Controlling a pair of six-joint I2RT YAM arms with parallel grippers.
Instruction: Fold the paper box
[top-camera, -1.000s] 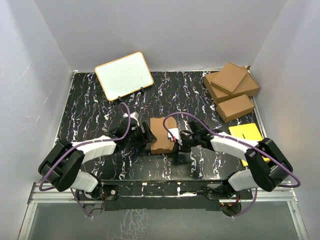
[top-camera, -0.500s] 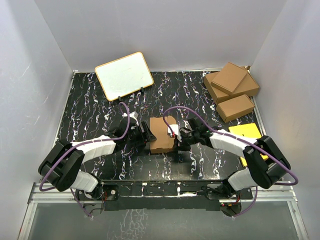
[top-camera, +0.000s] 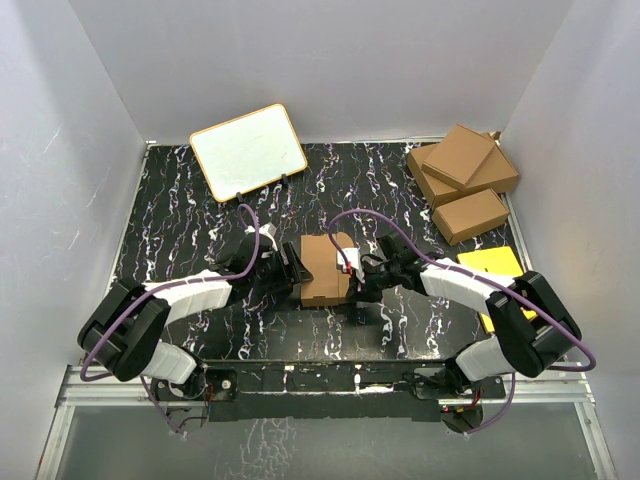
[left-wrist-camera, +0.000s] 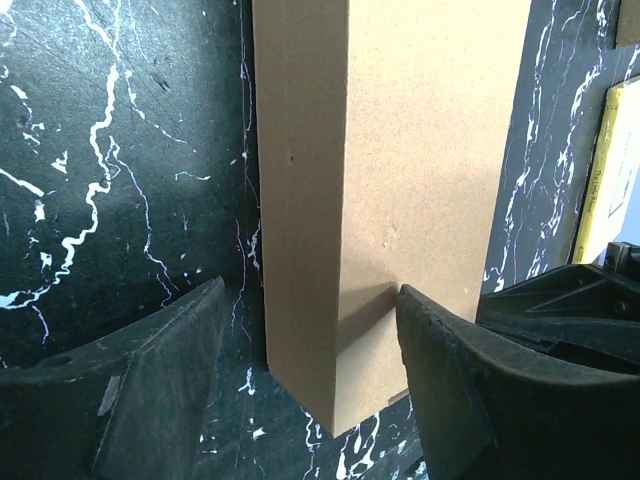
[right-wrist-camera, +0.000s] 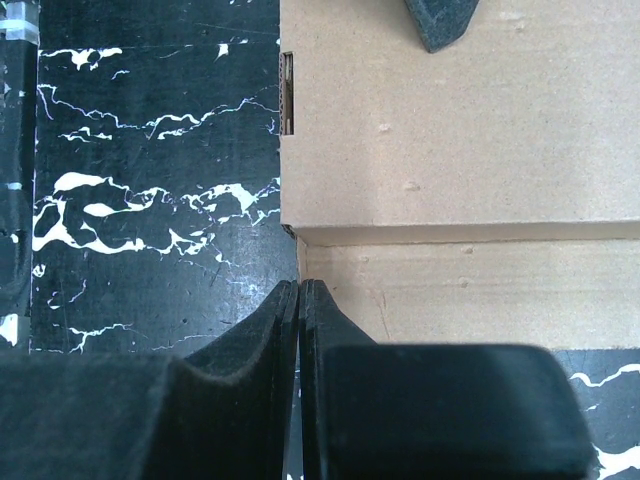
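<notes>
The paper box (top-camera: 322, 270), a small brown carton with its lid's flap not yet tucked in, lies on the black marbled table between my two grippers. My left gripper (top-camera: 290, 272) is open and straddles one end of the box (left-wrist-camera: 400, 150). Its right finger (left-wrist-camera: 450, 380) rests against the broad face, while its left finger (left-wrist-camera: 150, 380) stands a little off the narrow side. My right gripper (top-camera: 356, 272) is shut with nothing in it. Its joined fingertips (right-wrist-camera: 300, 290) are by the lid's untucked flap, at the corner. A tip of the left gripper's finger (right-wrist-camera: 440, 25) shows on the box's top.
A white board (top-camera: 248, 150) leans at the back left. Three larger brown cartons (top-camera: 462, 180) are piled at the back right. A yellow sheet (top-camera: 492, 265) lies by the right arm, and its edge (left-wrist-camera: 610, 170) shows in the left wrist view.
My right gripper has kept its place at the box's right side, staying shut. The left gripper and the box have barely shifted.
</notes>
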